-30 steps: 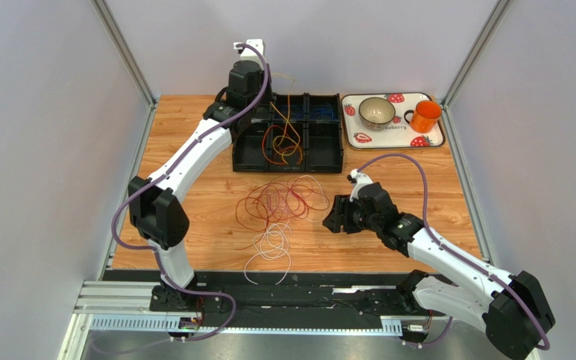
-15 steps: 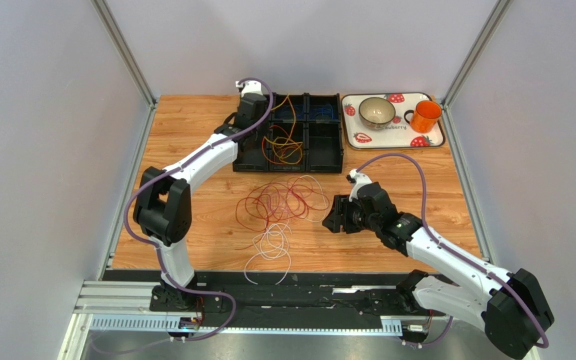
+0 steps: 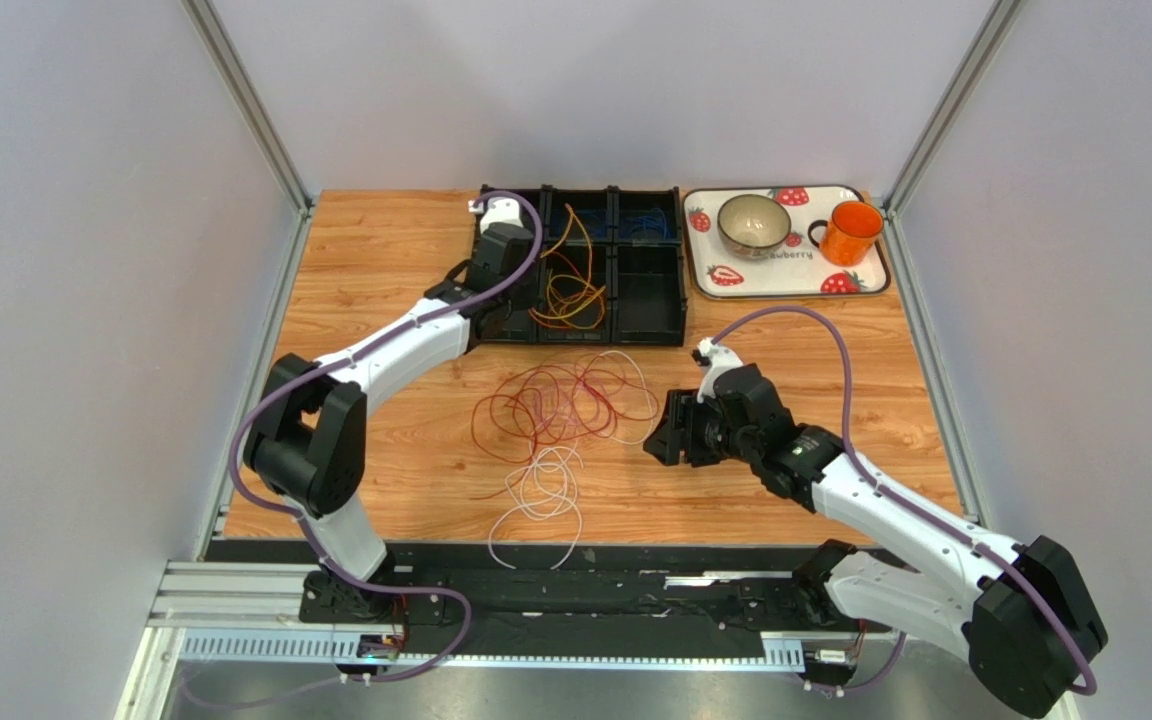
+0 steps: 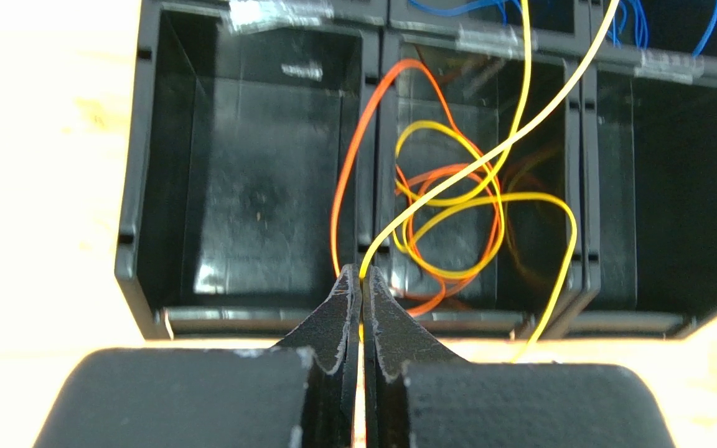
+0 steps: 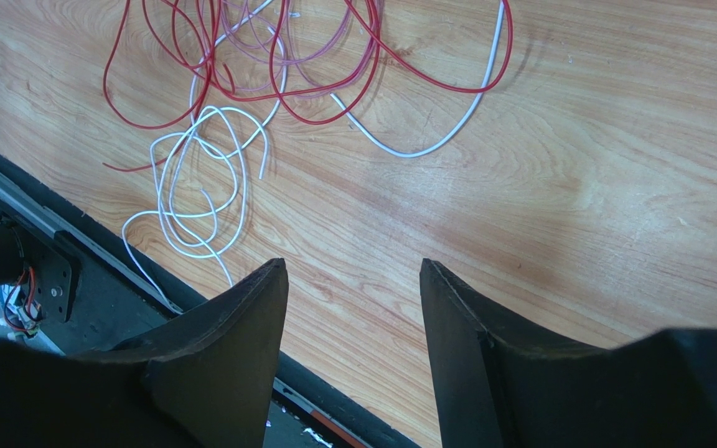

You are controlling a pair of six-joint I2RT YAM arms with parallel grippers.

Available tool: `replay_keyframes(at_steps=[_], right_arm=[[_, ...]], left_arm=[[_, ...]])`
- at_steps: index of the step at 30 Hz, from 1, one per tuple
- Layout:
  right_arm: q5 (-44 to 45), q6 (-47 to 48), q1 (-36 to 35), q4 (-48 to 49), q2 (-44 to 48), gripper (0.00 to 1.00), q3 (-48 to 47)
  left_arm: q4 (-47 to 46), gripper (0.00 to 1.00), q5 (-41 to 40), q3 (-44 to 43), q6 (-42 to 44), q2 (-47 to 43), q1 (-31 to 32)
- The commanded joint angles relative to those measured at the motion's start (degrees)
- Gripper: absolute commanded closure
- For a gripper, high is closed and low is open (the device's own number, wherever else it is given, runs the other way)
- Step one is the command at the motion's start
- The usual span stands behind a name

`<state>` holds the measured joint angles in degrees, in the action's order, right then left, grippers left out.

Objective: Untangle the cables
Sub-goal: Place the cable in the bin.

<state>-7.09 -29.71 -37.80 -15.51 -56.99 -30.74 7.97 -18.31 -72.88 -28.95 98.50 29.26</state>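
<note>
The yellow cable (image 4: pixel 484 201) is pinched in my left gripper (image 4: pixel 360 289), jaws closed tight on it at the front wall of the black divided tray (image 4: pixel 130 215). Its loops lie with the orange cable (image 4: pixel 339 205) in the middle compartment. That arm has dropped from high above the tray, so I judge this cable nearly placed. The red and white cables (image 3: pixel 552 413) lie knotted on the counter (image 3: pixel 387 255), with my right gripper (image 5: pixel 353 271) parted and empty beside them.

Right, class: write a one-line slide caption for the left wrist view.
Left claw shut on a yellow cable, an orange cable beside it, before a black bin.
</note>
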Motion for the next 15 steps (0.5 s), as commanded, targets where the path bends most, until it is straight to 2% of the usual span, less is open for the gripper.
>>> replay_keyframes(at_steps=[1,9,15], right_arm=[[-0.5,0.1,0.0,2.9,0.0,0.42,-0.3],[-0.9,-0.5,0.0,3.0,0.2,0.43,-0.1],[-0.5,-0.9,0.0,2.4,2.1,0.43,0.8]], left_arm=[[0.6,1.0,-3.1,2.5,-1.1,-5.6,1.9],[2.6,1.0,-2.7,5.2,-1.6,-6.0,3.7],[7.6,1.0,-2.3,5.2,-5.0,-5.1,4.1]])
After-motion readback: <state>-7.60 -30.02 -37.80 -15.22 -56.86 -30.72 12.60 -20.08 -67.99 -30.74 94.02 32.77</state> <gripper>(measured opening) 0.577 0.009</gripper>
